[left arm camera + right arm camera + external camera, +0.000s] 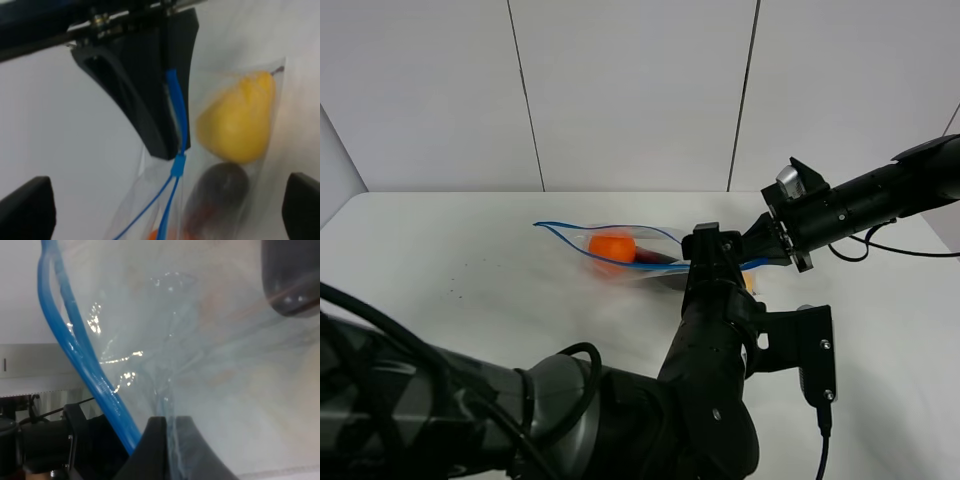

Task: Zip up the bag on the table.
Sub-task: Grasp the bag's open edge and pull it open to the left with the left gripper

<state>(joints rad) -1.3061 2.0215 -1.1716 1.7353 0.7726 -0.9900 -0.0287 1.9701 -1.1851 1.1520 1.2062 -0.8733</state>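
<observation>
Right gripper (169,442): clamping bag (642,238) end, holding zipper (179,120) taut.
Left gripper (165,212): gaping wide astride zipper.
Advice: pinching squarely, sliding evenly.

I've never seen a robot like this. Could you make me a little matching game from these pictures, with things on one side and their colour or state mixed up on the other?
Things:
1. zipper strip
2. pear-shaped fruit
3. right gripper
4. left gripper

Colour or state:
A. open, holding nothing
B. blue
C. shut on the bag at its zipper edge
D. yellow

Pairs: 1-B, 2-D, 3-C, 4-A.
</observation>
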